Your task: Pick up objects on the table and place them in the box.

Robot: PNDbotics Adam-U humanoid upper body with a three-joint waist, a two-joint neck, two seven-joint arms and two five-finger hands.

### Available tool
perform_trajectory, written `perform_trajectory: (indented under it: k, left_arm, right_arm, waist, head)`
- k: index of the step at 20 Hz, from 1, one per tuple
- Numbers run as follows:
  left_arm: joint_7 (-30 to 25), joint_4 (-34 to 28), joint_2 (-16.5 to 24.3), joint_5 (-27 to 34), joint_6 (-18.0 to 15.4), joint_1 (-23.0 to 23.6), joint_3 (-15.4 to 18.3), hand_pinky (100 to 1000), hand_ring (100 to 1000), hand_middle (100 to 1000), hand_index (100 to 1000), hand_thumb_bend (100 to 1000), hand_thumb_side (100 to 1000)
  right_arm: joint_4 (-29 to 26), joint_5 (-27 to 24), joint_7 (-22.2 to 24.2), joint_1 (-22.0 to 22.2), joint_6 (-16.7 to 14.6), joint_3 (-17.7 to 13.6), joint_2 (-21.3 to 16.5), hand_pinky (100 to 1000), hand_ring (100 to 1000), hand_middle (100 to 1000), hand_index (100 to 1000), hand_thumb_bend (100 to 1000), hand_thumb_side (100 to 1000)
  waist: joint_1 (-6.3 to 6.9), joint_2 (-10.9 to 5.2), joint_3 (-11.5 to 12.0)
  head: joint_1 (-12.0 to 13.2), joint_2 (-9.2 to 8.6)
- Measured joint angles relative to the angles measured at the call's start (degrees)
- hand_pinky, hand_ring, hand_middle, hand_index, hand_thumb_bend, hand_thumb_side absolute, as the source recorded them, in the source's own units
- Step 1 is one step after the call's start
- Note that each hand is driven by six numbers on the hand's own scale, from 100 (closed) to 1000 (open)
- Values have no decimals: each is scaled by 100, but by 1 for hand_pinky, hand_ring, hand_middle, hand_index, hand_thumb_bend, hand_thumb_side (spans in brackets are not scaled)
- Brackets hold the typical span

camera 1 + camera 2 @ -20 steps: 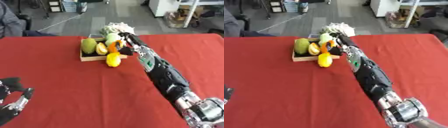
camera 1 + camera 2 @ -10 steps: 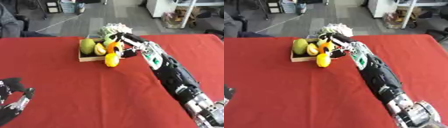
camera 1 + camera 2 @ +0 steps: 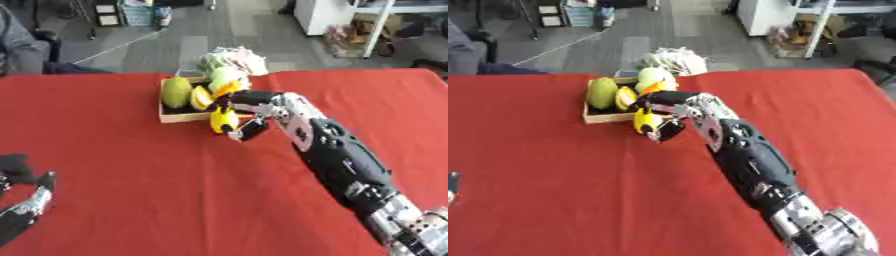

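Observation:
A shallow wooden box (image 3: 179,118) stands at the table's far middle. It holds a green mango (image 3: 176,91), a pale green round fruit (image 3: 224,76) and orange-yellow pieces (image 3: 202,97). A yellow fruit (image 3: 220,119) leans at the box's front right corner, partly outside it. My right hand (image 3: 255,111) reaches in from the lower right. Its fingers curl over the top of the yellow fruit and its thumb sits under it. My left hand (image 3: 24,199) hovers open at the lower left corner, far from the box.
A red cloth (image 3: 122,175) covers the whole table. A pale crumpled bundle (image 3: 234,58) lies just behind the box at the table's far edge. A seated person's sleeve (image 3: 22,50) shows at the far left, off the table.
My right hand has drawn back from over the box and dropped to the yellow fruit at the front corner. The yellow fruit and my left hand have stayed put.

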Motion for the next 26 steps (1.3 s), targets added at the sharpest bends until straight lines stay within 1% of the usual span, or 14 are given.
perform_trajectory:
  k: [1,4,6,7,10,13,15,16,17,18,20,21,24,26]
  left_arm:
    - [86,14,-3,11,16,6,8,746,521,506,678,294,100]
    - [232,16,-34,37,42,14,18,747,521,507,678,316,100]
    - [246,16,-43,41,46,18,18,748,522,507,678,328,100]
    - [245,16,-43,41,47,19,18,748,521,506,678,338,100]
    - [228,16,-43,39,44,20,18,748,521,506,678,355,100]
    - [194,16,-43,28,48,20,18,749,521,506,678,362,100]
    - [180,16,-43,22,42,20,18,749,521,505,678,364,100]
    - [177,16,-43,20,41,20,18,749,521,505,678,365,100]
    - [174,16,-43,18,41,20,19,749,521,505,678,365,100]
    - [168,16,-43,17,43,20,19,749,521,505,678,366,100]
    - [156,16,-43,12,43,20,19,749,521,505,678,368,100]
    - [152,16,-43,7,43,20,19,749,521,505,678,368,100]
    - [137,16,-43,5,45,20,19,749,521,505,679,371,100]
    - [131,16,-43,4,42,20,19,749,521,505,679,371,100]
  right_arm:
    - [42,160,-144,-1,4,-7,34,818,838,858,938,100,177]
    - [105,664,-583,-3,12,-31,93,822,848,865,941,100,190]
    - [106,986,-875,-3,20,-39,104,827,857,873,943,136,211]
    - [105,1140,-1003,-3,20,-52,104,830,862,877,944,174,229]
    - [99,1592,-1259,-8,7,-71,103,831,864,880,941,181,258]
    - [120,1901,-1246,-10,-39,-102,98,830,861,873,934,189,292]
    - [174,2052,-1116,-10,-71,-107,91,825,849,856,918,184,311]
    - [209,2119,-1026,-9,-82,-111,90,817,830,827,885,181,322]
    - [246,2176,-947,-8,-82,-125,90,817,830,827,885,181,322]
    - [276,2227,-883,-8,-78,-144,90,790,779,759,805,171,328]
    - [318,2308,-837,-8,-52,-187,90,751,712,652,702,174,327]
    - [334,2337,-862,-8,-33,-210,91,721,660,576,624,160,311]
    - [356,2390,-1200,-6,74,-265,91,674,578,485,532,131,264]
    - [360,2390,-1571,0,150,-310,91,668,557,467,520,110,213]
  waist:
    - [0,0,6]
    - [0,0,17]
    - [0,0,17]
    - [0,0,17]
    - [0,0,17]
    - [0,0,11]
    - [0,0,7]
    - [0,0,5]
    - [0,0,5]
    - [0,0,4]
    - [0,0,3]
    - [0,0,0]
    - [0,0,-6]
    - [0,0,-11]
  head:
    - [-1,9]
    - [-2,31]
    - [-2,32]
    - [-2,33]
    - [-3,33]
    - [-3,33]
    - [-3,33]
    - [-3,33]
    - [-3,33]
    - [-3,33]
    - [-3,33]
    - [-4,33]
    - [-11,33]
    - [-12,33]
